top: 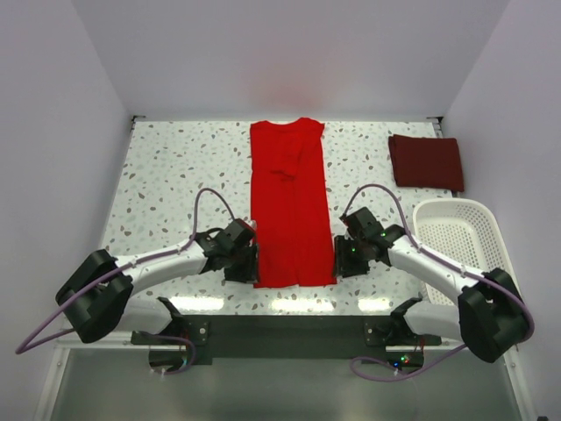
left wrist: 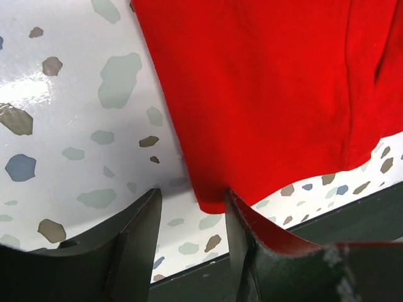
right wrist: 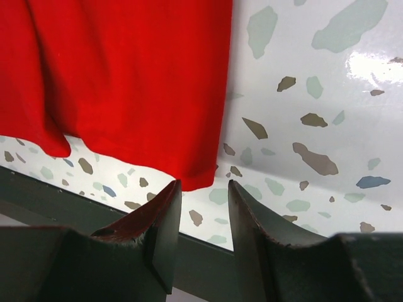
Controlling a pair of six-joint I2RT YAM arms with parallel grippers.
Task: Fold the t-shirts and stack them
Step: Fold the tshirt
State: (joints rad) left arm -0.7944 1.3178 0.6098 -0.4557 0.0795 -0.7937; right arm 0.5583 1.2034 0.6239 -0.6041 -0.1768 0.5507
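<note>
Your left end effector (left wrist: pixel 193 194) and right end effector (right wrist: pixel 204 184) stood spread, pinching nothing — hem corners of the bright red t-shirt (top: pixel 292 210) lay just off their tips. Closing short could've nipped one layer, or only surface (top: pixel 175 175).

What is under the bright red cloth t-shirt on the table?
Only the white speckled tabletop shows around the bright red cloth t-shirt, which lies flat on it. Whatever is beneath the cloth is hidden.

white terrazzo tabletop (top: pixel 175 175) flecked grey, brown and blue, white plastic slatted basket (top: pixel 451 204) on its right side towards the front, dark strip (top: pixel 289 338) along the near edge, plain pale walls (top: pixel 289 53) around
</note>
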